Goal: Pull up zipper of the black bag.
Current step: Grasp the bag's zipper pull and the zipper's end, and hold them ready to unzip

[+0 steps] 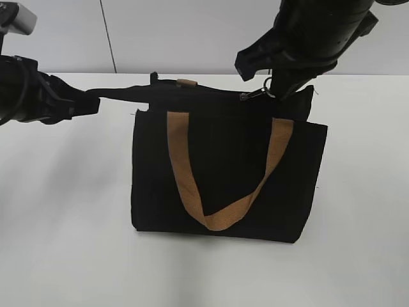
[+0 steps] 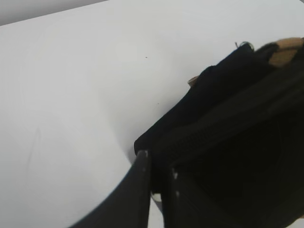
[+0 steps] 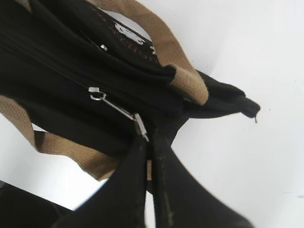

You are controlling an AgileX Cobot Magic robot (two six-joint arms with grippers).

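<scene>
Right wrist view alone shows jaws pinching zipper.

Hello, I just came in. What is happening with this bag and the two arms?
The two arms are working on the zip of the black bag, which lies on the white table. The left gripper is shut on the bag's fabric at its left end and holds it stretched. The right gripper is shut on the zipper pull, which sits near the bag's right end. One tan handle lies across the front.
</scene>
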